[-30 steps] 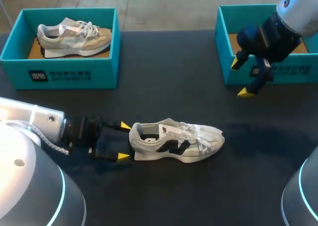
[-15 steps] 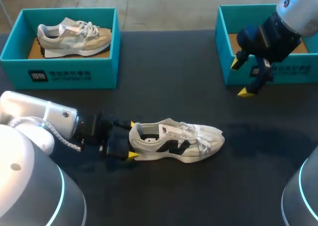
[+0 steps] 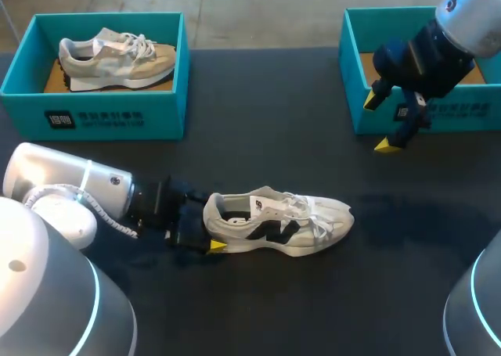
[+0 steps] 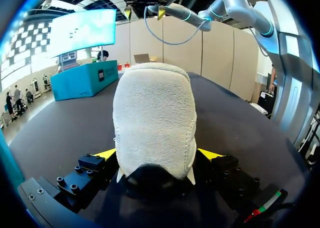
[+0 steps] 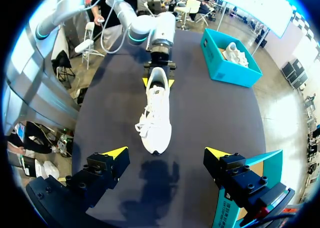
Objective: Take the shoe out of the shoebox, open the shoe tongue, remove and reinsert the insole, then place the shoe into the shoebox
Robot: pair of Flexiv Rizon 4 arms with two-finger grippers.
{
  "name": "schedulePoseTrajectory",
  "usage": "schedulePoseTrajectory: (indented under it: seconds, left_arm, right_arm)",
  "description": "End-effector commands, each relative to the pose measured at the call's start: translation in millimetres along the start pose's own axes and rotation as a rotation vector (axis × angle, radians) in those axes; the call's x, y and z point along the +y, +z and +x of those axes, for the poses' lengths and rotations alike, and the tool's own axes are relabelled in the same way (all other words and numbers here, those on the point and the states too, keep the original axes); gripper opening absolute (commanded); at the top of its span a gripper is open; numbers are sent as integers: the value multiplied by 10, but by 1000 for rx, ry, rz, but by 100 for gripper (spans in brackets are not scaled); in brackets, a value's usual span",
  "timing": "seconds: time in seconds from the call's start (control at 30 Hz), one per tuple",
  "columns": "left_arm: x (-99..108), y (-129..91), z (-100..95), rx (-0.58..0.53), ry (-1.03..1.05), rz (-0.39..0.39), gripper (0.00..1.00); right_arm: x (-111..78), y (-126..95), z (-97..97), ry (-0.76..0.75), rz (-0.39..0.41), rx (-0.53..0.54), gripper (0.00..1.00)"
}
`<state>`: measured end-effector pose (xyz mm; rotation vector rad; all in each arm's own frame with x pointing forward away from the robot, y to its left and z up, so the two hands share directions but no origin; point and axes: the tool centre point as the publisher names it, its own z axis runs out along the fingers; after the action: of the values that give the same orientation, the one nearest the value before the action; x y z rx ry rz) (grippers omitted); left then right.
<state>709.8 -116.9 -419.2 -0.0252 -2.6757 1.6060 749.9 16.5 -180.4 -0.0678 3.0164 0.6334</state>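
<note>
Dark counter carries the white shoe at lower middle of the frame, out of the shoebox. Left end effector is open astride its heel; right end effector hangs open, upper right. An off-centre closing could twist the shoe away.

My table is black all over. The shoe is white with a black mark on its side and white laces, and its heel is off-white and fleecy. The left shoebox at the far left corner and the right shoebox at the far right corner are teal with black print and brown floors. The second shoe is grey and beige. My left gripper and right gripper are black with yellow tips.
</note>
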Motion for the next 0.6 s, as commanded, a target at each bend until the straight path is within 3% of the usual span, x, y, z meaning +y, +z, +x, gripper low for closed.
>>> schedulePoseTrajectory:
  seconds: [0.03,0.4,0.47,0.5,0.53,0.6]
  left_arm:
    - [5,76,-14,2,-2,-7,100]
    - [23,116,-4,6,-8,-16,100]
    - [24,123,-1,6,-7,-17,90]
    - [23,126,4,7,-6,-17,76]
    - [23,129,7,10,-3,-19,51]
    - [24,134,11,14,2,-25,43]
  right_arm:
    - [5,10,-7,1,2,1,100]
    - [5,10,-7,1,2,1,100]
    - [5,10,-7,1,2,1,100]
    - [5,10,-7,1,2,1,100]
    - [5,10,-7,1,2,1,100]
    - [5,10,-7,1,2,1,100]
